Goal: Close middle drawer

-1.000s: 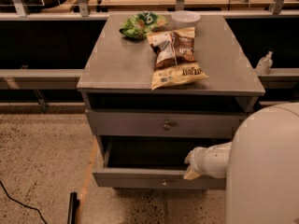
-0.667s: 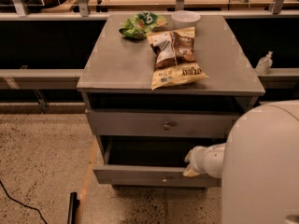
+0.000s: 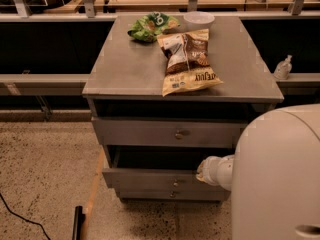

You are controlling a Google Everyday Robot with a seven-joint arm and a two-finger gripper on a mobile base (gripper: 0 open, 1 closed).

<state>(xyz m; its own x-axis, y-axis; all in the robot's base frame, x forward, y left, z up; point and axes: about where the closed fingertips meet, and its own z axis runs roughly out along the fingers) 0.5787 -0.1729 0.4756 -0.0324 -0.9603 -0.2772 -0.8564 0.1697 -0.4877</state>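
The middle drawer is a wide grey front with a small round knob. It stands partly pulled out of the grey cabinet, with a dark gap above its front. My gripper is at the end of the white arm, low on the right. It rests against the top edge of the drawer's front, right of the knob. The arm's white body hides the drawer's right end.
The upper drawer front with its knob sits above; a lower front sits below. A yellow-brown chip bag, a green bag and a clear bowl lie on top. A bottle stands on the right rail. Speckled floor lies to the left.
The middle drawer's front has moved back toward the cabinet, and the dark gap above it is narrower. My gripper has moved in with it, staying at the front's top edge.
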